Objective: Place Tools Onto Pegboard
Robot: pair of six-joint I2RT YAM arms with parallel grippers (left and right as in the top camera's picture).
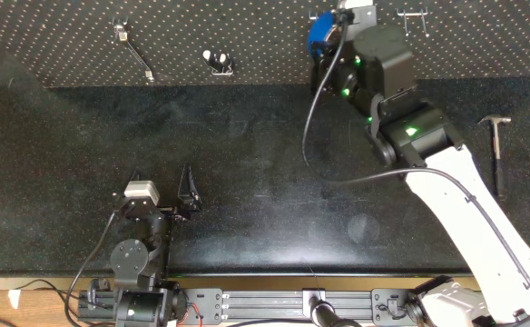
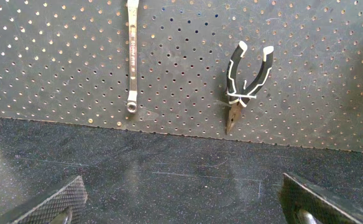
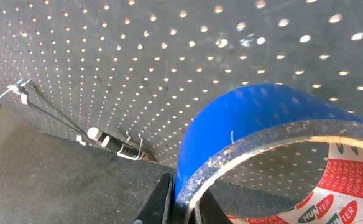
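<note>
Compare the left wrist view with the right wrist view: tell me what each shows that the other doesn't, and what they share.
Left wrist, not right wrist: the left hand, its fingers wide apart above the black mat. Right wrist, not left wrist: the blue tape roll, its wall clamped in the right hand, close to the pegboard. Both: the pegboard, the wrench and the pliers hanging on it, and the black mat below.

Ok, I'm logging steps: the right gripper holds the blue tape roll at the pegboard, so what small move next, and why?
Probably ease the tape roll over a hook before opening: the right gripper is shut on its rim, close to the pegboard.
</note>
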